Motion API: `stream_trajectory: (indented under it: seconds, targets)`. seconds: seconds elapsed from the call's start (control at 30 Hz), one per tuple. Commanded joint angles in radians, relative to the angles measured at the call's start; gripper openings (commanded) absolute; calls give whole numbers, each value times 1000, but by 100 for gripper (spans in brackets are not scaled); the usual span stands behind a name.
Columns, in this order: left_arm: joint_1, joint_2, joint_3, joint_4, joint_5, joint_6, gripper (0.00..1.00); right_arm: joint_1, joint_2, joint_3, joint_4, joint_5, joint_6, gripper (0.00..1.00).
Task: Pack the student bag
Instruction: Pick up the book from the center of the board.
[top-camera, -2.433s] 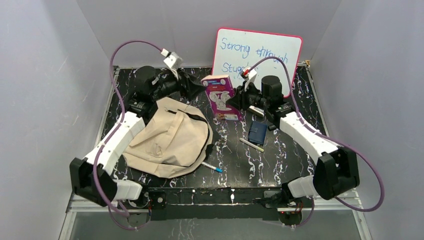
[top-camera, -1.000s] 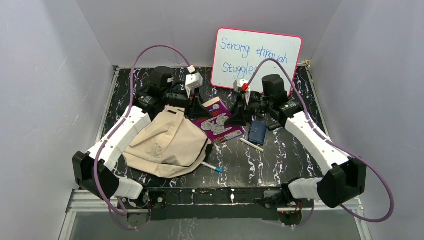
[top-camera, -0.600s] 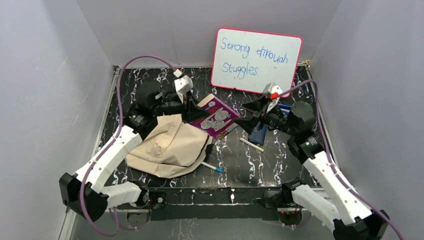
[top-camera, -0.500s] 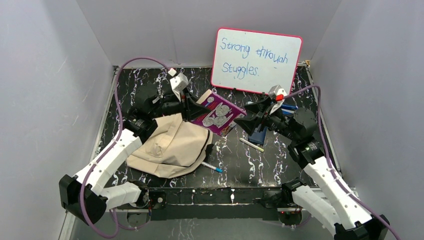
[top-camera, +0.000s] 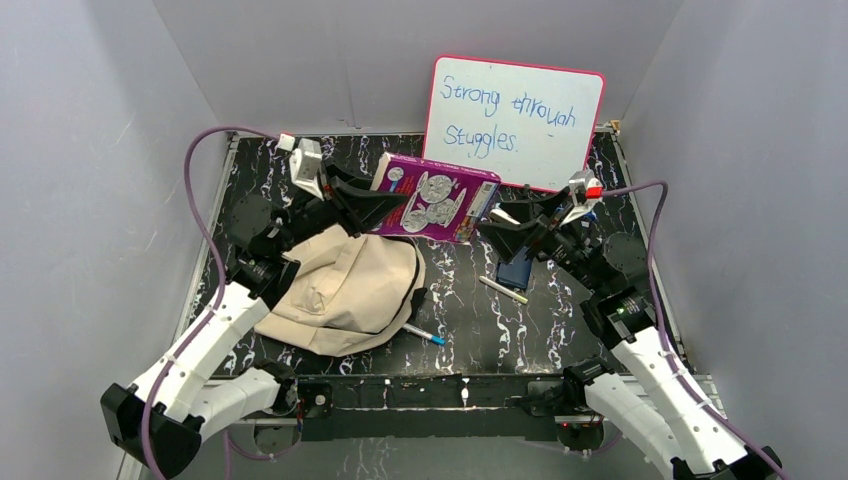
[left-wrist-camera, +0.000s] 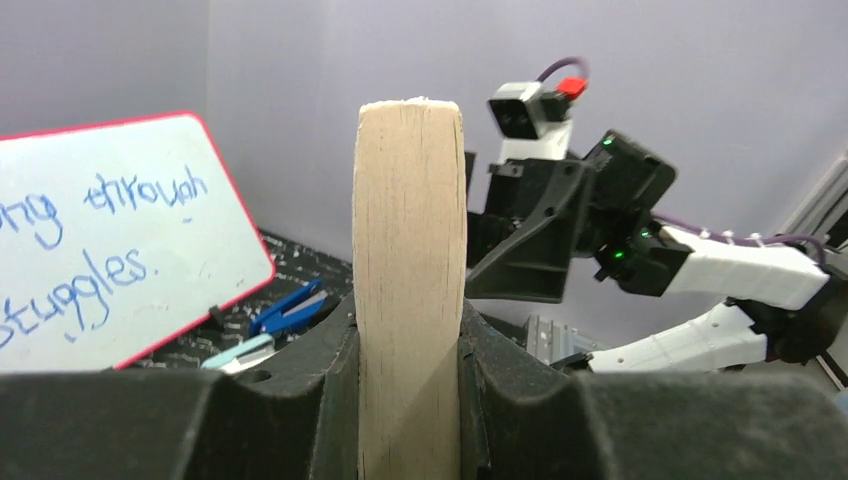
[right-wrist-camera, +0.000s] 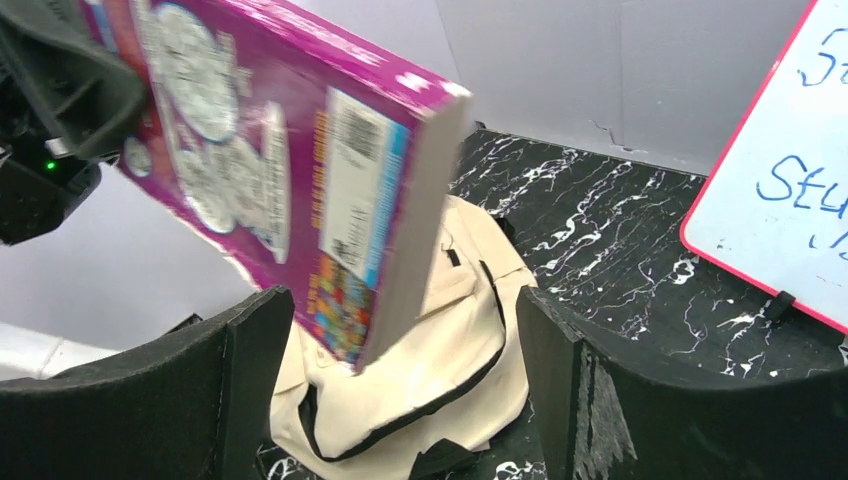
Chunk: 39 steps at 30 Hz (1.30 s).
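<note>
Left gripper (top-camera: 385, 205): clamped on the book (top-camera: 435, 198) (it is held aloft by one end).
Right gripper (top-camera: 490, 226): jaws spread wide, nothing gripped.
Bag (top-camera: 340, 285): laid on the table (top-camera: 560, 320), partly under the book.

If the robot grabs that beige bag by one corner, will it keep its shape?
Probably not. The bag lies slumped and creased, so it seems soft and would likely droop. It lies fairly flat, so it probably holds little and feels light.

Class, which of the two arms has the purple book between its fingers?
The left arm's fingers clamp the purple book; the right arm's fingers stand open, gripping nothing.
</note>
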Motion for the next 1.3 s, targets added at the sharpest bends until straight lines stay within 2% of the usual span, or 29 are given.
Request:
stream_trajectory:
  seconds: [0.0,0.2,0.33,0.57,0.7,0.9,1.1,1.27]
  targets:
    - [2,-52,45,154,18,-48,0,-1,9,30,101,46,68,91]
    - [1,-55,39,247,98,-132,0,-1,77,3,458,-167,167,92]
    - [1,-62,41,279,110,-156,0,-1,144,23,620,-284,245,91]
    - [1,-35,26,405,78,-236,0,-2,236,32,823,-287,379,77]
    - [0,2,40,459,93,-274,0,-2,338,78,959,-356,488,68]
    - [-1,12,38,485,83,-280,0,0,405,120,1045,-423,567,58]
    - [-2,9,25,495,67,-281,0,1,403,117,1015,-434,561,49]
    - [-2,16,24,496,68,-281,0,2,409,115,1015,-438,566,38]
